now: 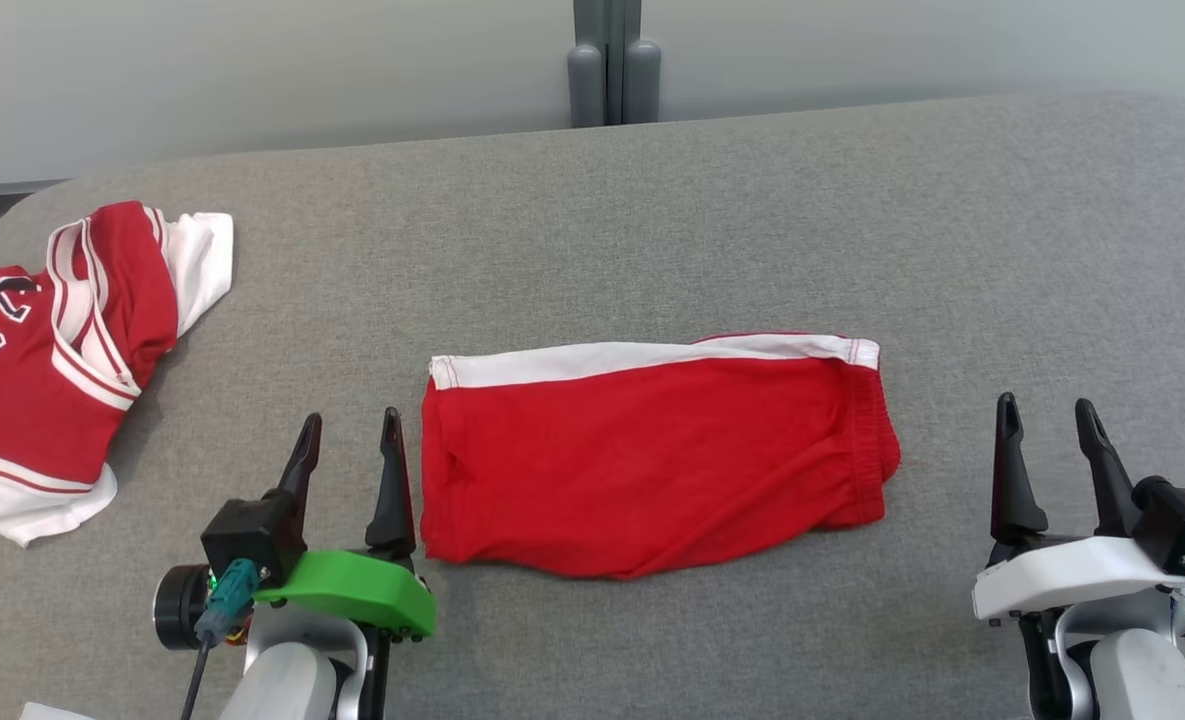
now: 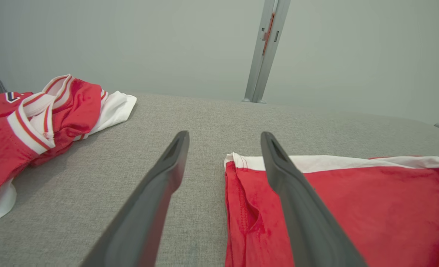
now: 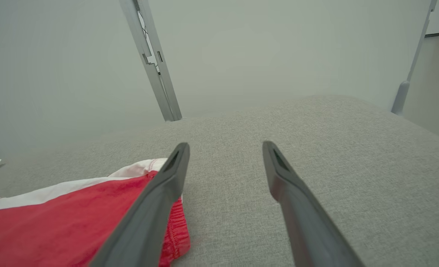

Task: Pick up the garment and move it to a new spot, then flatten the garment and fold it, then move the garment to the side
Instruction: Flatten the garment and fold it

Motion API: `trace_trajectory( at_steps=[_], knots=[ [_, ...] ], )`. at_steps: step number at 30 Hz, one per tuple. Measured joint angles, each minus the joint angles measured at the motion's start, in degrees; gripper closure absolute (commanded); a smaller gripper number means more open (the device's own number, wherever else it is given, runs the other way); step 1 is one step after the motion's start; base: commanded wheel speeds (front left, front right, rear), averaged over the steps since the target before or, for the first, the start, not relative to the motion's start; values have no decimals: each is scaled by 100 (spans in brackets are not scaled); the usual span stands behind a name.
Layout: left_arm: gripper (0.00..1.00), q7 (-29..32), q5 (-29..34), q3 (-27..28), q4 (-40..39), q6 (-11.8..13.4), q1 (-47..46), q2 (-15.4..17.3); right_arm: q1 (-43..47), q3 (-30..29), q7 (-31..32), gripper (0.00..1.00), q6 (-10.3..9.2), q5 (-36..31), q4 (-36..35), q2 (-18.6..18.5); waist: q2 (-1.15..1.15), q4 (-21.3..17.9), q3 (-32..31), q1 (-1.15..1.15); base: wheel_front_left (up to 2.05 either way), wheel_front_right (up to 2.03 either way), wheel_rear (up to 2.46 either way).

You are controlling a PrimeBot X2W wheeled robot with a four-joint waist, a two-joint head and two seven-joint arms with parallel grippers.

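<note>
On the grey padded table (image 1: 752, 220), near its front edge, the red garment (image 1: 652, 460) lies folded flat, with a white band along its far side. Well apart at the left lies a crumpled red and white jersey (image 1: 42, 380). The left wrist view brings the garment's left hem close, and the right wrist view its gathered, stitched right end. The left gripper (image 1: 351, 416) is just beside the left edge, jaws wide and empty. The right gripper (image 1: 1044, 402) stands apart from the right edge, also wide, fingers pointing forward.
</note>
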Motion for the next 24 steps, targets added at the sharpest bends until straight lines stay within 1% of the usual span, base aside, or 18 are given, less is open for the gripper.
trace_trajectory(
  at_steps=[4,8,13,20,22,24],
  knots=[
    [0,0,80,79,60,-90,10,-100,-21,86,22,0,0,-34,164,-1,0,71,-23,0,0,0,0],
    [0,0,181,164,89,-138,12,-156,-166,298,247,0,0,-26,323,-1,0,146,-51,0,0,0,0],
    [0,0,311,189,130,-207,12,-237,-482,467,896,0,0,-124,720,1,0,287,-72,0,0,0,0],
    [0,0,359,216,162,-292,15,-367,-794,318,1909,0,0,-256,1613,0,0,583,-73,0,0,0,0],
    [0,0,361,238,169,-298,24,-385,-860,307,2101,0,0,-321,1812,-1,0,672,-70,0,0,0,0],
    [0,0,369,268,180,-316,49,-402,-927,352,2251,0,0,-245,1964,-1,0,753,-64,0,0,0,0]
  ],
)
